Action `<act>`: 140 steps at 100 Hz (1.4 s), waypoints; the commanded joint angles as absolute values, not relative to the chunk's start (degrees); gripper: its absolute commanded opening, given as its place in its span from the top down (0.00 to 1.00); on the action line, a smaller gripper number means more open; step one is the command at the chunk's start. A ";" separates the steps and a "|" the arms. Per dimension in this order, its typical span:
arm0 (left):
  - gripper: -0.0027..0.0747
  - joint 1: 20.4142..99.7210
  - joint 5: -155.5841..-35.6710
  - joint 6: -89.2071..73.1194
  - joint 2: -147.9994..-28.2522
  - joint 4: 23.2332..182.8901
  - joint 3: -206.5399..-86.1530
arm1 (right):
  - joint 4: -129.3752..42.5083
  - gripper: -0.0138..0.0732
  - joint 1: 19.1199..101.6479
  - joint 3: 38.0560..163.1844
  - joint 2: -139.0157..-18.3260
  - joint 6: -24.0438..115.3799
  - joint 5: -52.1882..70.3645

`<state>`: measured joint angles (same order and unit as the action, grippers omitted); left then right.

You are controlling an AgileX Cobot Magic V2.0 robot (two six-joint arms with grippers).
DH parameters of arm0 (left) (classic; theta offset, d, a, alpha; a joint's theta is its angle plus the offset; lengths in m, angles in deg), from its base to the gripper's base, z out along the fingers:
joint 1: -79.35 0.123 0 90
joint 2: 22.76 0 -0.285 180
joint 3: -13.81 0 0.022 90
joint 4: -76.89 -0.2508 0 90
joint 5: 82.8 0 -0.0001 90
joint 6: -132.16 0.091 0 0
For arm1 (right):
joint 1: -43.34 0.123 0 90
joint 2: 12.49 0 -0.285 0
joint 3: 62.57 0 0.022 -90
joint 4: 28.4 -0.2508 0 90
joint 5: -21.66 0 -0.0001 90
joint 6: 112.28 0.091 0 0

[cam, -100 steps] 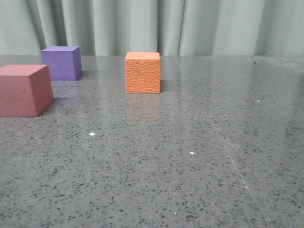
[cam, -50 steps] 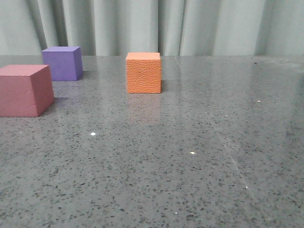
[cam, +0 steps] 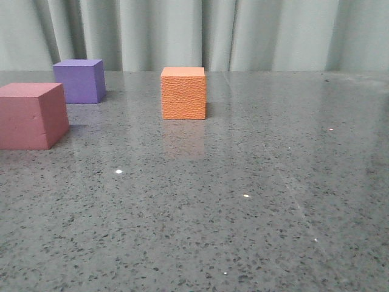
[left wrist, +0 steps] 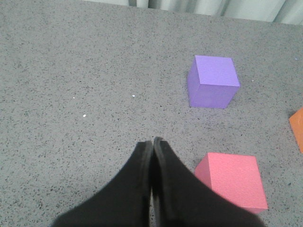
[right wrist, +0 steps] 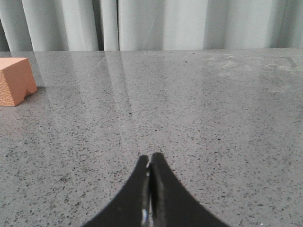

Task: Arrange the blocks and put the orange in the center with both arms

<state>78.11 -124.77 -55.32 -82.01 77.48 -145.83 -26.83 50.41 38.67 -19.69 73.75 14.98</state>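
Orange cube (cam: 183, 93) sits mid-table, purple (cam: 79, 81) and pink (cam: 33, 115) off to its left, pink nearest. Left gripper (left wrist: 152, 143) pinched closed, empty, beside pink; right gripper (right wrist: 150, 158) closed, empty, well clear of orange. I'd open the left wide, square it to pink's faces. No containers here.

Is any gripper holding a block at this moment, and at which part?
Nothing is held. The left gripper and right gripper are both shut on nothing, above the table.
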 commanded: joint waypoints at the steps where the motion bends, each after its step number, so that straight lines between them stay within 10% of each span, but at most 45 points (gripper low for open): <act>1: 0.98 78.20 -119.67 -55.31 -81.92 77.73 -147.89 | -26.65 0.92 50.23 39.41 -18.51 73.25 19.85; 16: 0.79 78.20 -117.53 -55.18 -81.92 77.58 -147.89 | -26.65 0.92 50.23 39.41 -18.51 73.25 19.85; 39: 0.04 78.20 -117.53 -49.07 -81.92 76.89 -147.89 | -26.65 0.92 50.23 39.41 -18.51 73.25 19.85; 90: 0.13 64.22 -113.00 -49.70 -89.60 85.90 -155.14 | -26.65 0.92 50.23 39.41 -18.51 73.25 19.85; 140: 0.14 41.89 -113.69 -80.32 -123.78 60.10 -180.65 | -26.65 0.92 50.23 39.41 -18.51 73.25 19.85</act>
<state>44.46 -114.67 -74.42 -120.66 65.24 -173.88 -26.83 50.41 38.67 -19.69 73.75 14.98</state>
